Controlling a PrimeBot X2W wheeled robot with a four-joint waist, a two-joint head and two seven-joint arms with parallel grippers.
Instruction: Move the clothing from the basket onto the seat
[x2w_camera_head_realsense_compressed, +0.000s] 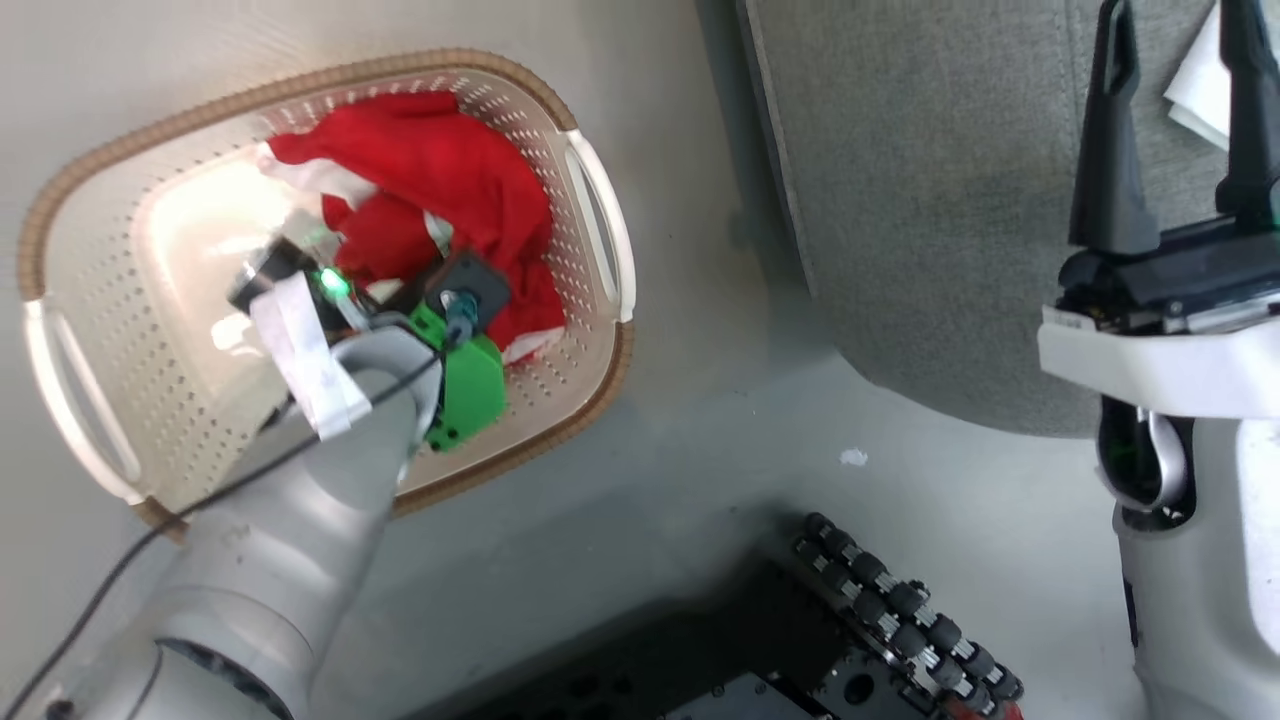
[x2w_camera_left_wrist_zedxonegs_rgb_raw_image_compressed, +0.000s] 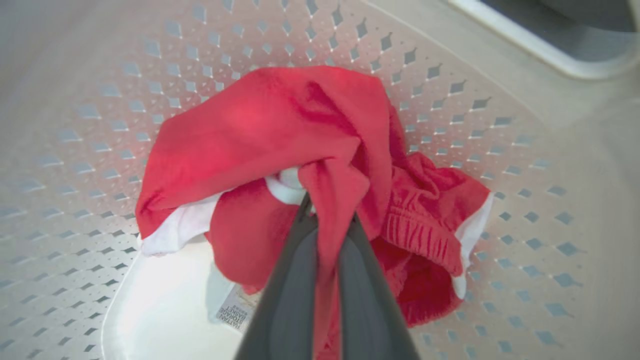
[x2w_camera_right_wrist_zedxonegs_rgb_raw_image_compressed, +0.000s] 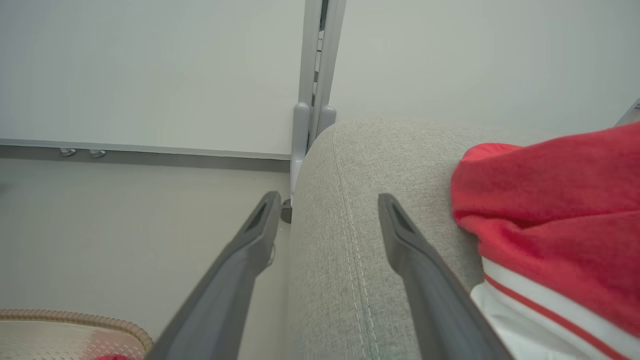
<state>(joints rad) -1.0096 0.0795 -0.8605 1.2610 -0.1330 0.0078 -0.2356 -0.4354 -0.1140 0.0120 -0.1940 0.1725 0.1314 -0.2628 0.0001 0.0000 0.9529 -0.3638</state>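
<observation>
Left wrist view, bottom centre: found left claw (x2w_camera_left_wrist_zedxonegs_rgb_raw_image_compressed: 330, 212) clamped together on a fold of red garment (x2w_camera_left_wrist_zedxonegs_rgb_raw_image_compressed: 280, 130), heaped mid-frame inside basket (x2w_camera_left_wrist_zedxonegs_rgb_raw_image_compressed: 450, 90), paper label (x2w_camera_left_wrist_zedxonegs_rgb_raw_image_compressed: 235, 310) beside it at lower left. Right wrist view: saw right claw (x2w_camera_right_wrist_zedxonegs_rgb_raw_image_compressed: 327, 200) spread apart and empty at centre, across seamed edge of grey seat (x2w_camera_right_wrist_zedxonegs_rgb_raw_image_compressed: 350, 225); noted second red garment (x2w_camera_right_wrist_zedxonegs_rgb_raw_image_compressed: 550, 200), white-striped, lying on seat at right.

Perhaps a home: sofa (x2w_camera_head_realsense_compressed: 930, 200), laundry basket (x2w_camera_head_realsense_compressed: 95, 270).
</observation>
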